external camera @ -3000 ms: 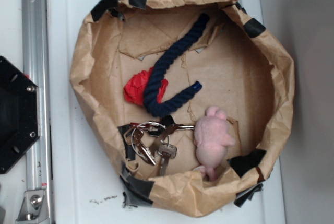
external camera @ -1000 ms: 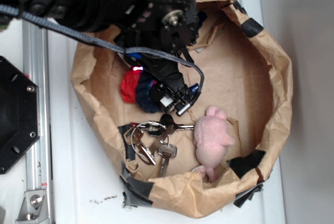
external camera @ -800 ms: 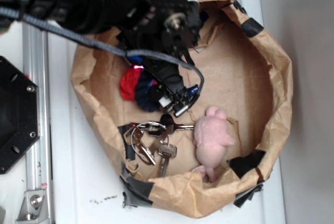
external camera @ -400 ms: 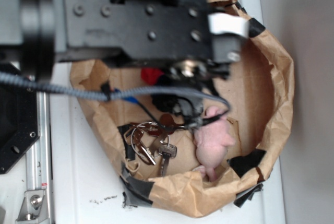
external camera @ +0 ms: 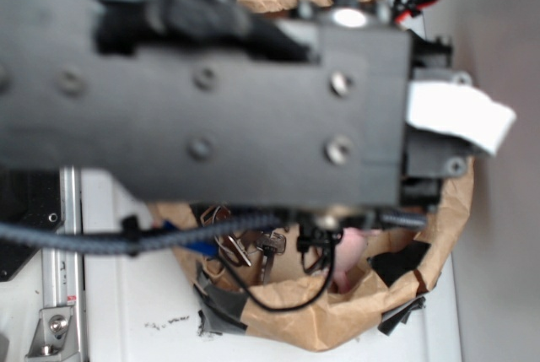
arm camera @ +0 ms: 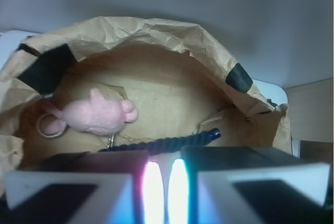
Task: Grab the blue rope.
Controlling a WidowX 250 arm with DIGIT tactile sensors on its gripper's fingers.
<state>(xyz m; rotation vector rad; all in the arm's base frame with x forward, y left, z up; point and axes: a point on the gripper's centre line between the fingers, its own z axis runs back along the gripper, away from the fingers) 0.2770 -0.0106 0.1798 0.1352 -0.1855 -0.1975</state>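
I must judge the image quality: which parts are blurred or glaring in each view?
Exterior view: the arm is out of focus and hides most of the bag. Wrist view: the rope and plush are fairly sharp; the gripper is blurred, with two bright glaring strips on it.

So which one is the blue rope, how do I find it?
Look inside the big brown paper bag with black tape patches. Near the front, just past the gripper, a long dark twisted cord stretches sideways: that is the blue rope. The pink plush toy behind it is fat, soft and pale; the rope is thin, dark and twisted.
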